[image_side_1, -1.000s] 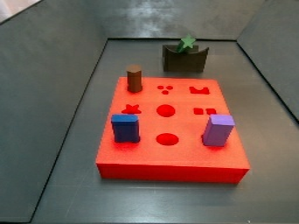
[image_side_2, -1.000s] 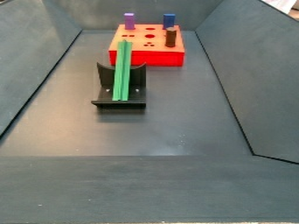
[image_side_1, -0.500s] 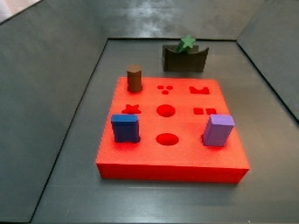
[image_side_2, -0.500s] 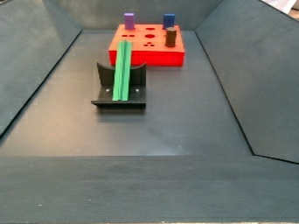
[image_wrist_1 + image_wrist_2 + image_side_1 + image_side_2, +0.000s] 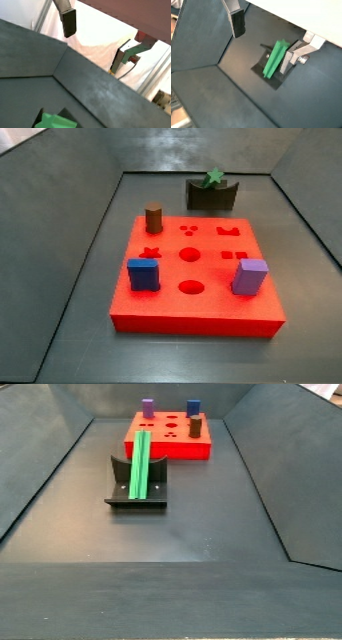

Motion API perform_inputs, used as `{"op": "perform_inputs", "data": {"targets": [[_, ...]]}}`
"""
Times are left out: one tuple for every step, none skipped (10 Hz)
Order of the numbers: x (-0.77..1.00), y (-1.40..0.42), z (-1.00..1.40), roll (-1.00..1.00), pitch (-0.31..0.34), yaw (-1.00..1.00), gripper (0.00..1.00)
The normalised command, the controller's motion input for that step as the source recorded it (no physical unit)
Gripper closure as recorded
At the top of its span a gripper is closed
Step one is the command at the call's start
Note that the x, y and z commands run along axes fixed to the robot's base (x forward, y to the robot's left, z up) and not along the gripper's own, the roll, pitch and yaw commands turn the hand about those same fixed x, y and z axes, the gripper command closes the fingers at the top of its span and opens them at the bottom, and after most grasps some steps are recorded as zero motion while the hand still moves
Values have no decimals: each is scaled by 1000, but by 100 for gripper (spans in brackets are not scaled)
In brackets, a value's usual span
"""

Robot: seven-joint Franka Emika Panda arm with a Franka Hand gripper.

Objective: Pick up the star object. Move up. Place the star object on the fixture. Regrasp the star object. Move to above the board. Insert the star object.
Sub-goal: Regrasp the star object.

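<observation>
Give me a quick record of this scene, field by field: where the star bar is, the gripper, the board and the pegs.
star object: green bar lying in the notch of the fixture, not held
gripper: open, empty, up above the star object; seen only in the wrist views, absent from both side views
fingers: one and its mate apart, nothing between them
board: red, beyond the fixture, star hole unfilled
pegs: brown, blue and purple standing in the board
</observation>
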Motion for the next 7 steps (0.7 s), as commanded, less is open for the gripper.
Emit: {"op": "perform_inputs", "data": {"targets": [[423, -68, -21, 356, 117, 284, 0], [450, -56, -12, 253, 79, 273, 0], [458, -54, -10, 205, 41, 254, 0], [452, -61, -15, 195, 16, 234, 0], [448, -65, -23, 192, 10, 208, 0], [453, -62, -25, 186, 6, 171, 0], [455, -59, -25, 184, 5, 148, 0]]}}
